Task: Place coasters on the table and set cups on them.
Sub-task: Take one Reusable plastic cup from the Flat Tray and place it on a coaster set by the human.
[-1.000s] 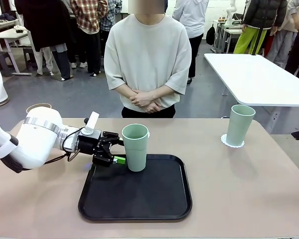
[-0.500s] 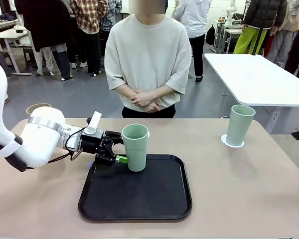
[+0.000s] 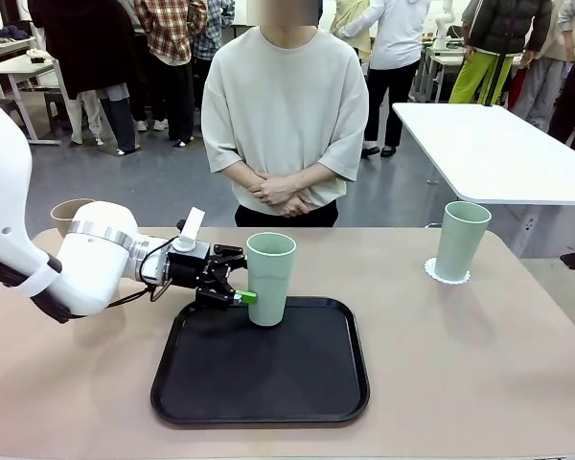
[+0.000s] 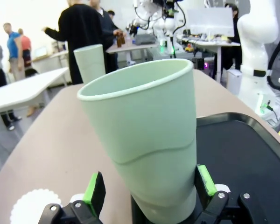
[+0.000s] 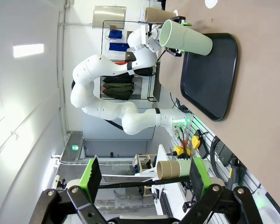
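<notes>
Front view: I see the table [image 3: 479, 355] running the full width, with a person [image 3: 286, 105] standing at its far edge, hands clasped
Left arm: from my seat its white bulk comes in from the left, low over the table, wrist level and pointing right
Black tray: the black tray [image 3: 268, 383] lies on the table near the middle; the mint cup [image 3: 269, 279] I am working stands upright near the middle of its far edge
Left gripper: the left gripper [image 3: 241, 287] is around the lower part of that cup; in the left wrist view one green pad sits on each side of the cup [image 4: 144, 144], and I read the right pad as touching it, while on the left I cannot tell whether the pad meets the wall
Second mint cup: the other mint cup [image 3: 461, 240] stands upright at the far right of the table, on a white coaster [image 3: 435, 271], well apart from the tray
Tan cup: a tan cup [image 3: 69, 215] shows at the far left, partly behind the arm
Spare coaster: a bare coaster [image 4: 33, 205] lies on the table just beside the left gripper's finger, in the left wrist view
Right gripper: the right gripper [image 5: 143, 173] stands spread wide with nothing between its fingers, off the table's right end
</notes>
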`<state>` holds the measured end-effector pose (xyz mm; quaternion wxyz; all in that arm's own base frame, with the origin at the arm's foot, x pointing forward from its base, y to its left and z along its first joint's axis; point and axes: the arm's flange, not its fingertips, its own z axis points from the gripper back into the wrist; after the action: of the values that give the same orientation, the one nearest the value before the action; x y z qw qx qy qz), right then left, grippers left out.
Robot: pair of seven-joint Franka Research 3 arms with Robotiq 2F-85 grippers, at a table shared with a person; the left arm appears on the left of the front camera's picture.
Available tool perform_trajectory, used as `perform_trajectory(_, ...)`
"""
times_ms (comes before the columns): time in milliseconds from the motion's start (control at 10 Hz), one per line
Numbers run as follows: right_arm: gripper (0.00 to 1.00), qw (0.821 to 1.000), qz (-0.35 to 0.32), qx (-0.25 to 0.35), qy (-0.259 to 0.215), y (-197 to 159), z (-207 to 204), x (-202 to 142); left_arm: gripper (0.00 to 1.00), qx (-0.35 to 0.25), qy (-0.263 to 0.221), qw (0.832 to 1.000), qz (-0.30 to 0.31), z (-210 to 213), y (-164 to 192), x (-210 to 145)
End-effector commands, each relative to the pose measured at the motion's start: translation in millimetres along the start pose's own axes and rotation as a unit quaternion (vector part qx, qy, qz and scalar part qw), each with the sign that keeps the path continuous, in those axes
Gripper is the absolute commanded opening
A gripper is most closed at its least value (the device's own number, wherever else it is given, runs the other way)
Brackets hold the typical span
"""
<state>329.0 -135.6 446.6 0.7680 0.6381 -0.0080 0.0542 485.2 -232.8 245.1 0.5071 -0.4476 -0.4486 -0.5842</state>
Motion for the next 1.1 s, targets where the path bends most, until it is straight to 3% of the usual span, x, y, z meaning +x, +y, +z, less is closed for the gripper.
perform_trajectory(0,1.0,1.0,-0.008,0.0,0.0,1,0,-1,1.0,0.003,-0.011,1.0,0.005,-14,8,-8)
perform_trajectory(1000,1.0,1.0,-0.008,0.0,0.0,1,0,-1,1.0,-0.027,0.011,0.999,0.017,-47,3,-4)
